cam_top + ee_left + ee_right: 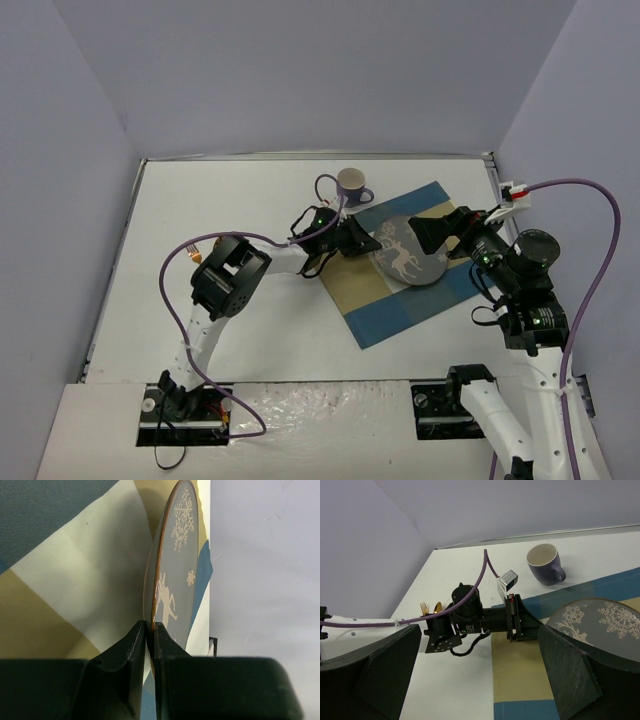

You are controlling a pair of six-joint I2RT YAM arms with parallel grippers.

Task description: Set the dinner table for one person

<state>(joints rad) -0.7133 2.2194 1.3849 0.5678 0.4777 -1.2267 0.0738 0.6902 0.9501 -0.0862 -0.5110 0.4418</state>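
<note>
Left wrist view: plate (172, 570) rim pinched by the left jaws, tilted over the placemat (60, 590) on the worktop (200, 200); right jaws spread. A slip could be caused by that thin edge grip.

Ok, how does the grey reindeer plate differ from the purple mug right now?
The round grey plate with the white reindeer is tilted, its rim pinched by the left gripper; the purple ceramic mug stands upright, untouched. The plate hangs over the blue-and-beige checked cloth placemat; the mug stands on the white dinner table beside the placemat's far edge. The plate is wide and shallow, the mug narrow and deep. Both are round.
</note>
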